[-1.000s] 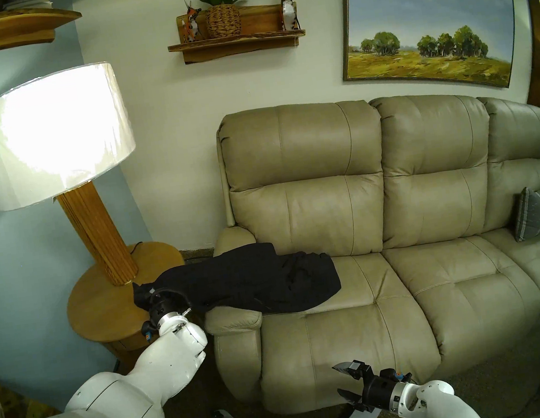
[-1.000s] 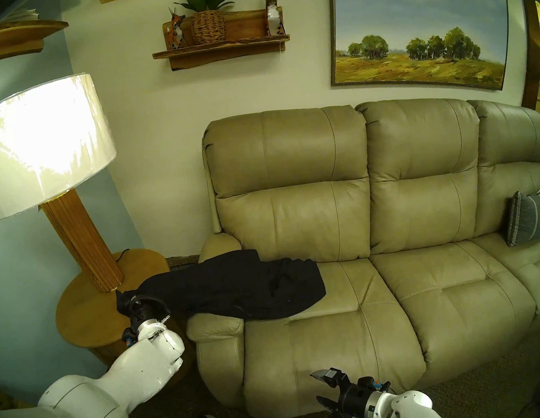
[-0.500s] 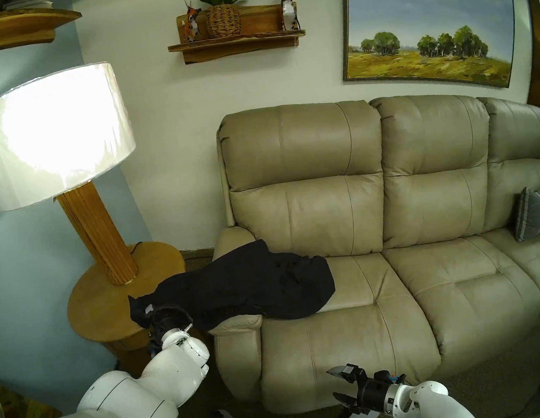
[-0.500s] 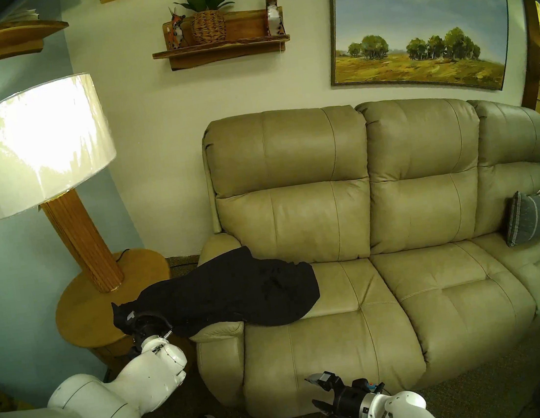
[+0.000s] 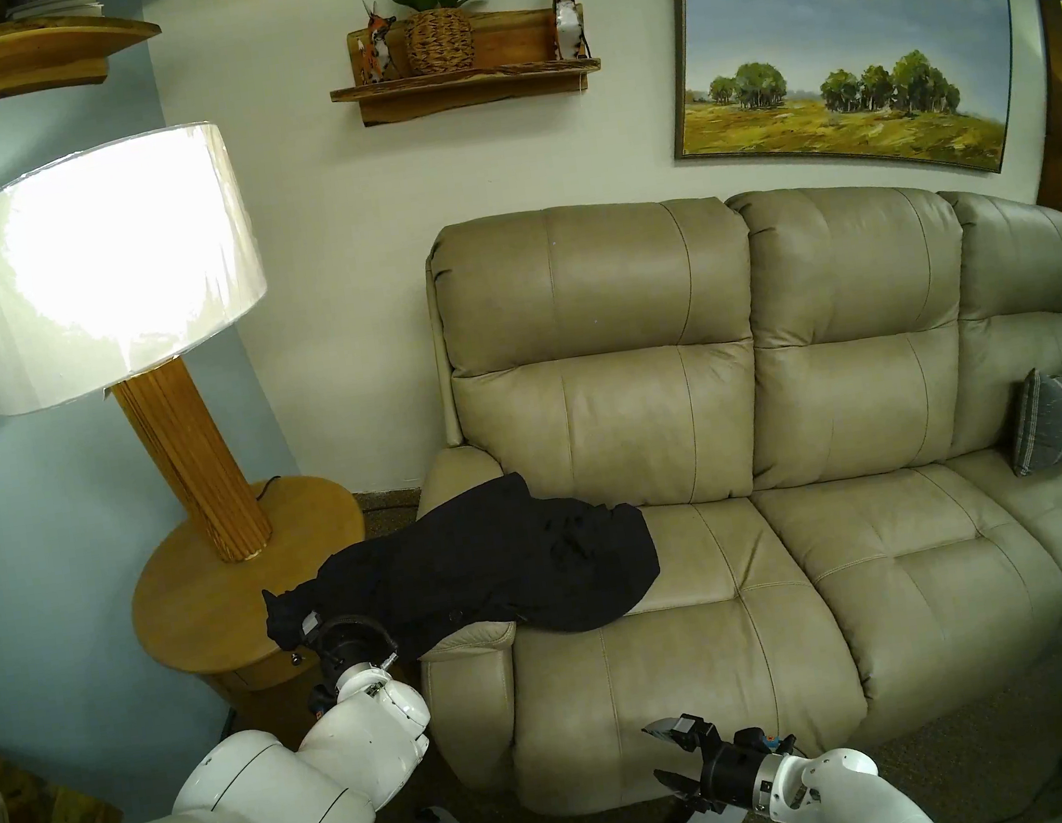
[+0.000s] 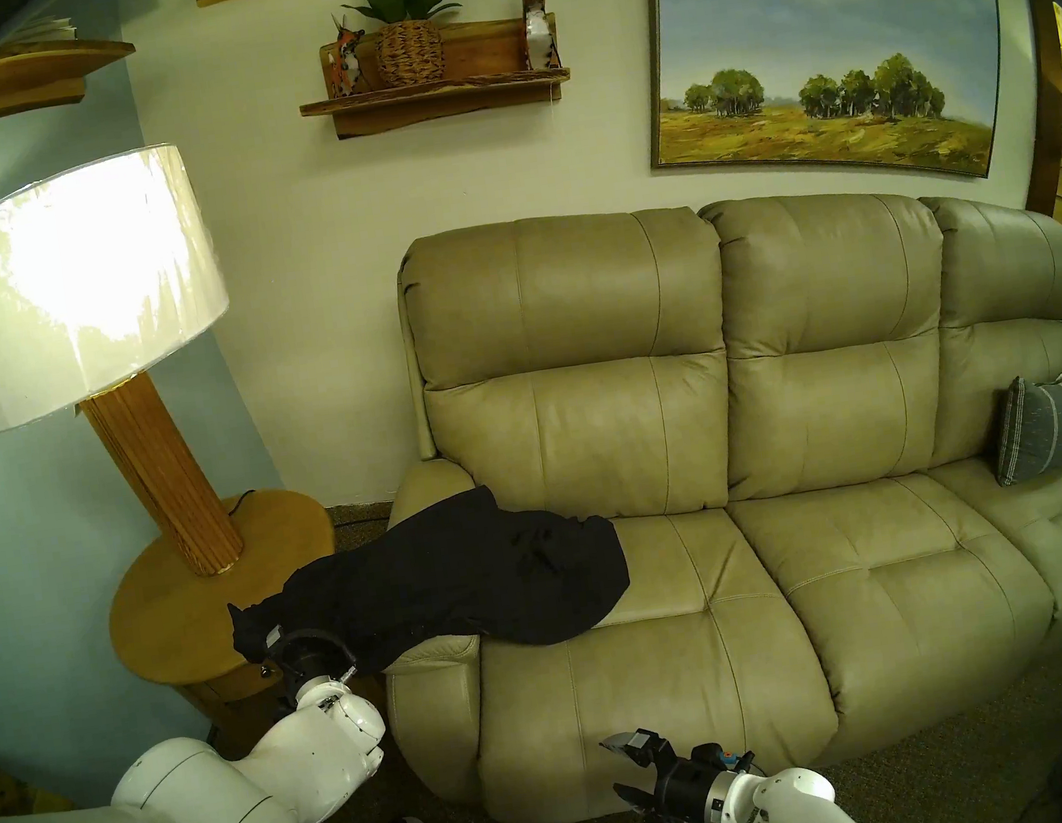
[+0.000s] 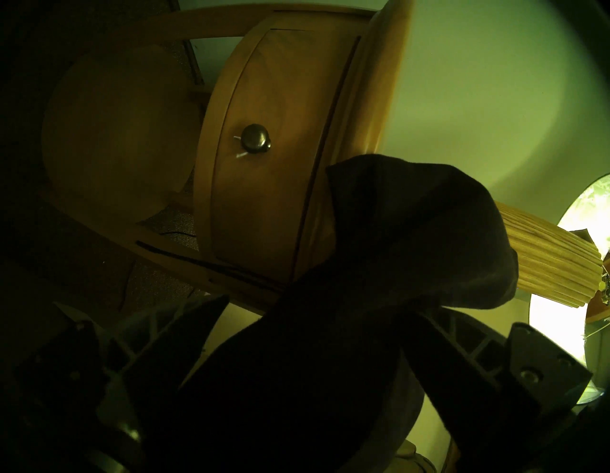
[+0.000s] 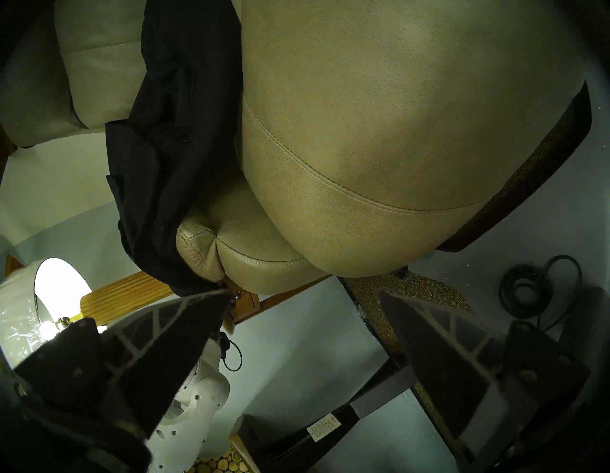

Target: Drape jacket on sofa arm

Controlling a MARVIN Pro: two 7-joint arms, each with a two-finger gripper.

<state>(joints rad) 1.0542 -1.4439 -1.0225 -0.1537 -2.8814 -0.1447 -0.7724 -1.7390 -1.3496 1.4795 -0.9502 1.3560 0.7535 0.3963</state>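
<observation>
Left gripper (image 5: 306,627) clamped on the jacket (image 5: 501,566) hem, tugging it outward over the sofa arm (image 5: 471,641) for an even hang; right gripper (image 5: 661,755) spread wide, idle.

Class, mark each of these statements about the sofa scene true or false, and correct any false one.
1. The left end effector grips one end of the jacket. True.
2. The jacket lies across the sofa arm and onto the seat. True.
3. The right end effector holds the jacket's other end. False: it is open and holds nothing, low in front of the sofa.
4. The striped pillow sits under the jacket. False: it leans at the sofa's far end.
5. The lamp stands on the round wooden table. True.
</observation>
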